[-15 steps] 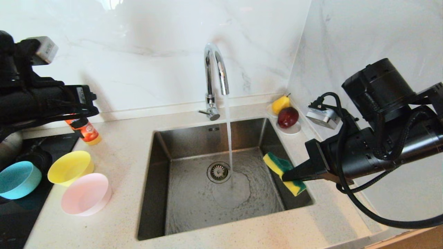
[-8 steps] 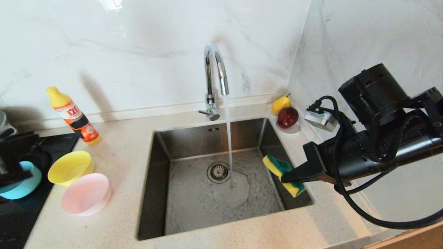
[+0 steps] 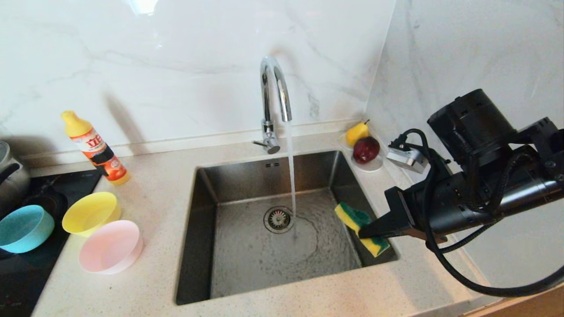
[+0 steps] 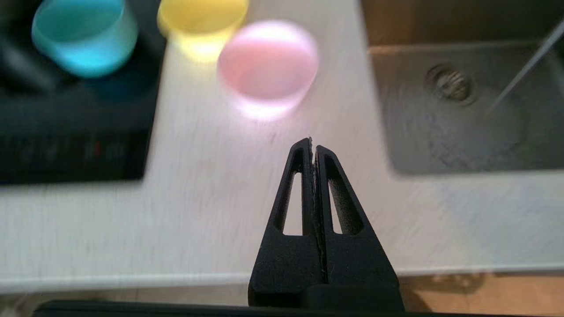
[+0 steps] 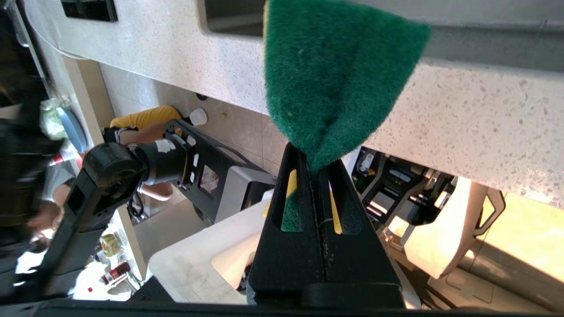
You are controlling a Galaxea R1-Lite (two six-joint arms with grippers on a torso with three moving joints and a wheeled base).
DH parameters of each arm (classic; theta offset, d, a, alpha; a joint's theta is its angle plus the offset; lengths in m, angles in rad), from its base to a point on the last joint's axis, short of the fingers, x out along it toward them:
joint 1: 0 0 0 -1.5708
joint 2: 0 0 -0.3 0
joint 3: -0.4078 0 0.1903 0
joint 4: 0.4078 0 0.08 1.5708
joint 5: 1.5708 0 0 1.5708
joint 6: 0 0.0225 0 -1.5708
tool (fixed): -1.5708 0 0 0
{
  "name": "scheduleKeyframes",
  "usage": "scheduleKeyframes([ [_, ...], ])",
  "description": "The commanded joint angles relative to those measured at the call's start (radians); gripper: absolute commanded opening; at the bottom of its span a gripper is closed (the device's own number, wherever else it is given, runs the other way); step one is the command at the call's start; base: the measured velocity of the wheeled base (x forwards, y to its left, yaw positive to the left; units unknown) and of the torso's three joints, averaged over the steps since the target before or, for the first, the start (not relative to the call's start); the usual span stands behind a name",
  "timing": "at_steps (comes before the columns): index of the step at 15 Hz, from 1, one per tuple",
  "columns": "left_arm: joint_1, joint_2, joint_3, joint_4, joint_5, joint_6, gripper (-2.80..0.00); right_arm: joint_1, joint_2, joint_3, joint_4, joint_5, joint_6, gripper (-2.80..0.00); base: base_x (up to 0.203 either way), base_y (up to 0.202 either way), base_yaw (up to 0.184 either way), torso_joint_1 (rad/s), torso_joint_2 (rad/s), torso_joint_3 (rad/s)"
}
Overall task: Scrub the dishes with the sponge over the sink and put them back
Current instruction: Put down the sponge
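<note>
The sink (image 3: 246,273) sits in the middle of the worktop (image 3: 150,207), its 4 edges bare except at the right, where the right end effector (image 3: 362,232) reaches in over the rim. Its fingers are pressed together, pinching 1 sponge (image 3: 352,215), green face up and yellow foam below, held above the right side of the basin and apart from the falling water. In the right wrist view the green pad (image 5: 335,75) folds where the fingers squeeze it. Water runs from the 1 tap (image 3: 275,94) and lands just right of the drain (image 3: 278,219); most of the basin floor lies open.

Left of the sink stand 3 bowls: yellow (image 3: 90,213), pink (image 3: 110,246) and blue (image 3: 24,228). Yellow and pink touch or nearly touch on the worktop; the blue one sits on the black hob (image 3: 26,273), just beside the yellow. A broad strip of worktop lies open between the pink bowl and the sink edge.

The left end effector (image 4: 313,147) shows only in its wrist view, fingers pressed together and holding nothing, above the front worktop near the pink bowl (image 4: 268,61).

Also present: 1 orange bottle (image 3: 94,147), 1 pot (image 3: 11,176), and 1 saucer (image 3: 370,165) with 2 fruits.
</note>
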State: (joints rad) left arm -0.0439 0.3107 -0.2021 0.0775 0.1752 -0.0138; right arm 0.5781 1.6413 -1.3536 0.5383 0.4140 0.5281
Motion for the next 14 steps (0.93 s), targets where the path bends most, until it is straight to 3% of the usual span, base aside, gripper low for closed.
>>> scheduleKeyframes([
  [1,0.026,-0.144,0.061,0.023,0.009,-0.005,-2.8,0.0,0.005,0.012,0.002,0.002,0.003,-2.8,0.0,0.0,0.0,0.0,0.0,0.0],
  [4,0.036,-0.271,0.085,0.116,-0.015,0.013,-2.8,0.0,-0.008,0.022,0.003,0.004,0.003,-2.8,0.0,0.0,0.0,0.0,0.0,0.0],
  [6,0.037,-0.312,0.093,0.185,-0.115,0.019,-2.8,0.0,-0.002,0.033,0.002,0.002,0.001,-2.8,0.0,0.0,0.0,0.0,0.0,0.0],
  [11,0.038,-0.312,0.101,0.188,-0.154,0.028,-2.8,0.017,-0.024,0.03,0.002,-0.008,-0.005,-2.8,0.0,0.0,0.0,0.0,0.0,0.0],
  [14,0.038,-0.312,0.101,0.186,-0.155,0.028,-2.8,0.026,-0.02,0.035,0.01,-0.141,-0.059,-2.8,0.0,0.0,0.0,0.0,0.0,0.0],
])
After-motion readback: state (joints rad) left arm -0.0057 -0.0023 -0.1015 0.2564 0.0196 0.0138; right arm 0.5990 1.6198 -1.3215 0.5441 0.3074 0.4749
